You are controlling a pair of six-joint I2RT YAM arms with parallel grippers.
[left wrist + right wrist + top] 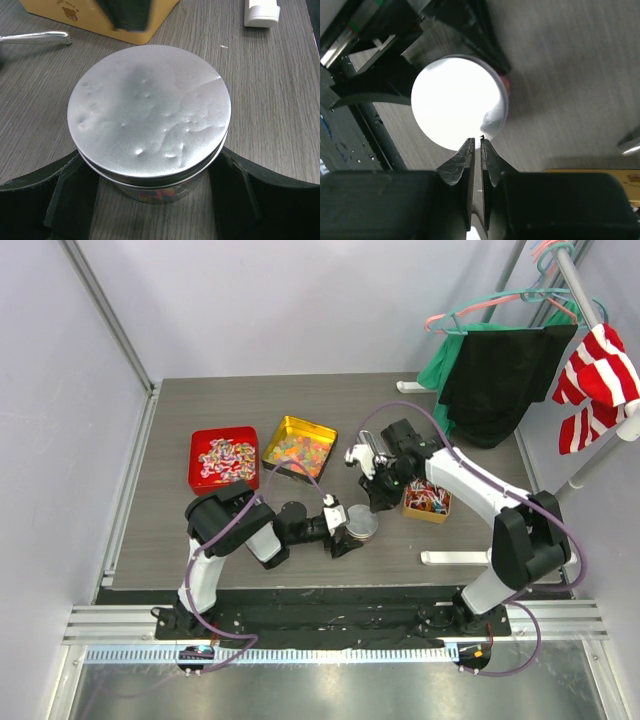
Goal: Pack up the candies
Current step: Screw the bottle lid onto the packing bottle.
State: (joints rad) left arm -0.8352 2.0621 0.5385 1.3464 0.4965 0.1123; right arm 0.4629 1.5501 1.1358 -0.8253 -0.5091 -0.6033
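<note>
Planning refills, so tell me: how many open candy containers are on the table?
3: a red tray far left, a gold tray beside it, a small yellow box to the right. The lidded jar isn't counted.

A grey wood-grain table (pixel 150 530) carries a red square tin (pixel 194 465) and, just beside it on the right, a yellow square tin (pixel 300 421). Nearer the front stands a round jar (pixel 360 522) closed by a dented silver lid (pixel 150 110), and a small yellow box (pixel 425 512) sits to its right. At the table's far right stands a clothes rack (pixel 585 300) with white feet (pixel 470 557) and pastel hangers (pixel 520 302), from which hang a black garment (pixel 500 380), a green cloth (pixel 440 375) behind it and a red-and-white striped garment (pixel 595 385).
</note>
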